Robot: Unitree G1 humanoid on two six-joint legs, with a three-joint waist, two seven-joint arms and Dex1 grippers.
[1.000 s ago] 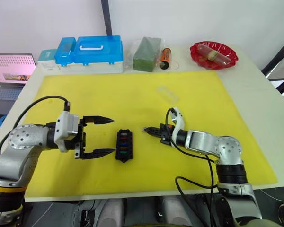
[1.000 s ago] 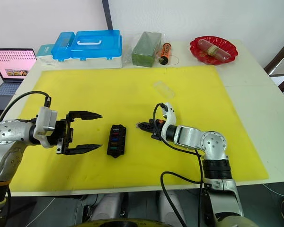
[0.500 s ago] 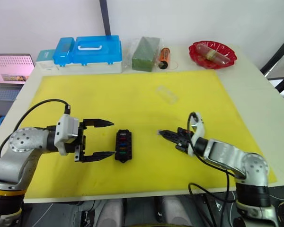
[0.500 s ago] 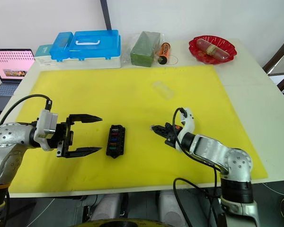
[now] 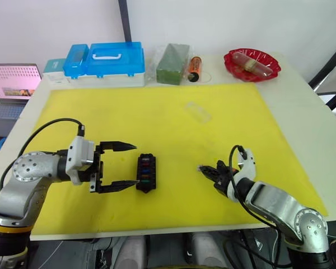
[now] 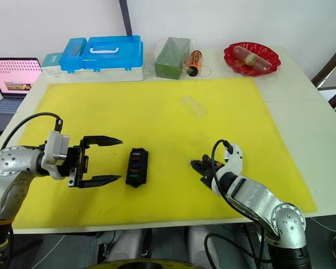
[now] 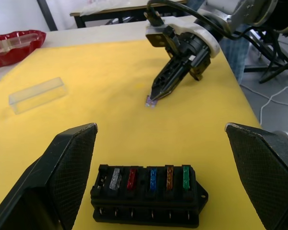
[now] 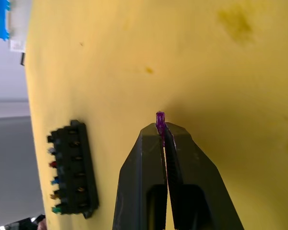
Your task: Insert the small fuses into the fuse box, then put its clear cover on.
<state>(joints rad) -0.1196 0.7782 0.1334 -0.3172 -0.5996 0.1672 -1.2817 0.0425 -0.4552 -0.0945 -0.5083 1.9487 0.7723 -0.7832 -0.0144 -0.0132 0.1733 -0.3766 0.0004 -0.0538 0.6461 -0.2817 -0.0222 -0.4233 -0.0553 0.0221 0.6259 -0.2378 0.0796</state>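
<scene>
Purple fuse pinched at the right gripper's tips, well to the right of the fuse box.

The right gripper (image 8: 162, 132) is clamped on the purple fuse (image 8: 160, 118); the left gripper (image 5: 125, 165), fingers spread wide, sits just left of the fuse box (image 5: 146, 173), which holds five fuses.

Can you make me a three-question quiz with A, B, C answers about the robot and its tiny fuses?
1. Where is the clear cover?
A. on the fuse box
B. on the yellow mat, apart from the fuse box
C. in the red dish

2. How many fuses sit in the fuse box?
A. two
B. five
C. eight

3. What is the right gripper doing?
A. pinching a purple fuse
B. standing wide open
C. gripping the cover

Answers: 1 B, it lies alone on the mat. 2 B, grey, red, blue, orange and green show. 3 A, its fingertips close on the purple fuse.
</scene>
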